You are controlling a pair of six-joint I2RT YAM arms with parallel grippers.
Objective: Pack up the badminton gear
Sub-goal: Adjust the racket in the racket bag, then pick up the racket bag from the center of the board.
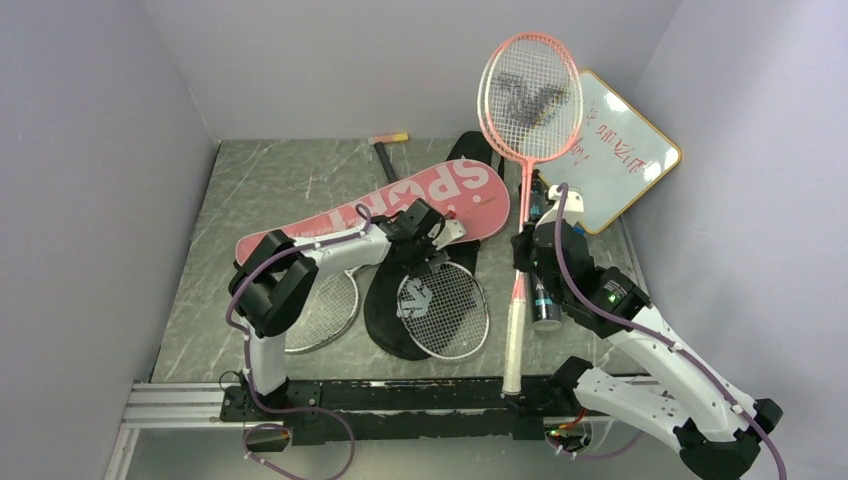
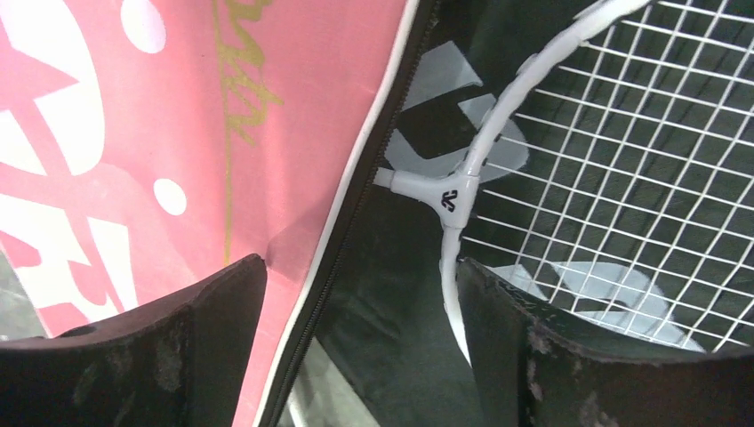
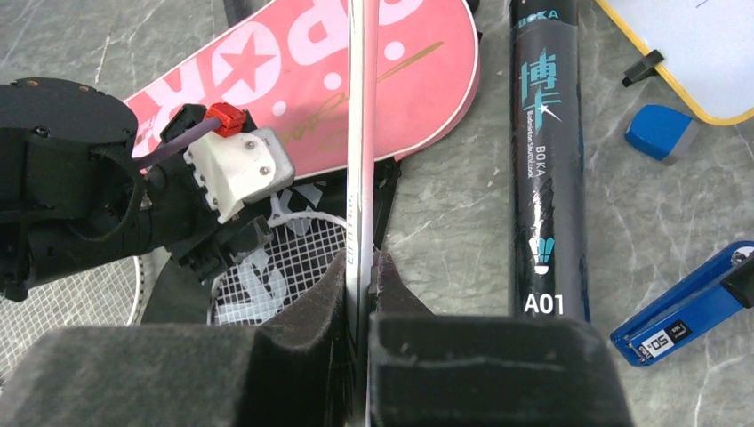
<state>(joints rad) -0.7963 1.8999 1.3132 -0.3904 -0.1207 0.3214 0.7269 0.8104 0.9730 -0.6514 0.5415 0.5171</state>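
Right jaws are clamped on the pink racket (image 1: 530,95) shaft, head tipped up off the counter (image 1: 270,180), I'd guess to feed it into the pink cover (image 1: 400,205). Left jaws are apart, straddling the white racket (image 2: 449,200) throat on the black cover (image 2: 391,267).

Overhead; wrist close-ups, pink cover (image 1: 480,205) shared

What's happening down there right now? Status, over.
Left tool open over white racket throat, on black cover. Right tool shut on pink racket shaft, head raised. Dark tube alongside.
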